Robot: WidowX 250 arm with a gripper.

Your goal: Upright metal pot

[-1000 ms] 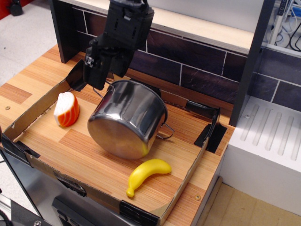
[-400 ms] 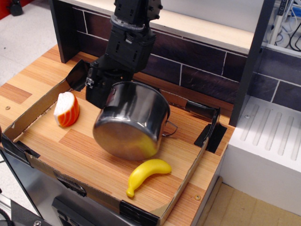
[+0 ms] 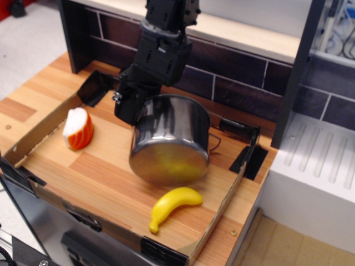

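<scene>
Steel pot: metal pot [image 3: 171, 138] tilted, base toward camera, hanging just below gripper [image 3: 128, 105].
Grip: clamped on pot's far rim.
Banana [image 3: 173, 205]: lower, apart.

The single black arm enters from 12 o'clock, at the top of the view, and reaches down toward 7 o'clock. Its wrist is tilted, so the lower end points to the left and forward. The gripper [image 3: 131, 106] sits at the bottom of the arm. Its fingers are mostly hidden, so the jaw state is not clear.
</scene>
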